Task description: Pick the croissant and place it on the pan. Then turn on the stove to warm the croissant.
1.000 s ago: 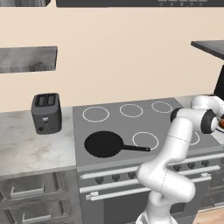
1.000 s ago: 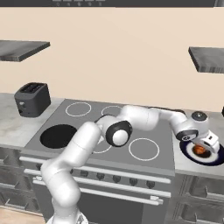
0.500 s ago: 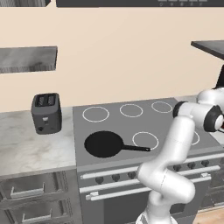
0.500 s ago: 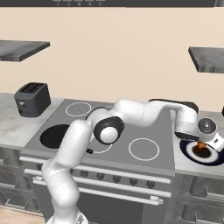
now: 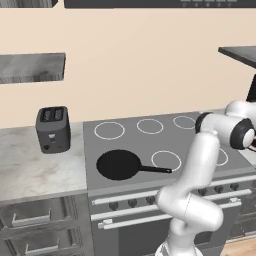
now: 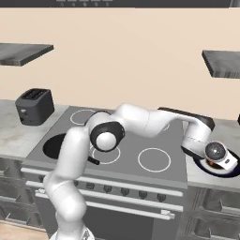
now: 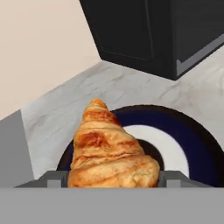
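Because the croissant (image 7: 111, 153) sat on a dark plate (image 7: 192, 148) on the counter beside the stove (image 6: 140, 140), far from the pan (image 5: 119, 164), the gripper (image 7: 111, 178) holds it between its fingers and lifts it off.

A rendered home kitchen. A wide grey stove (image 5: 160, 145) with white ring burners sits in a run of marble-look counter (image 5: 35, 167), with dark knobs and bar handles along its front. A black pan (image 5: 119, 164) rests on the near left burner. A dark two-slot toaster (image 5: 52, 128) stands on the counter to the left. Grey drawers (image 5: 35, 225) fill the cabinets below, and grey shelves (image 6: 23, 52) hang on the beige wall.
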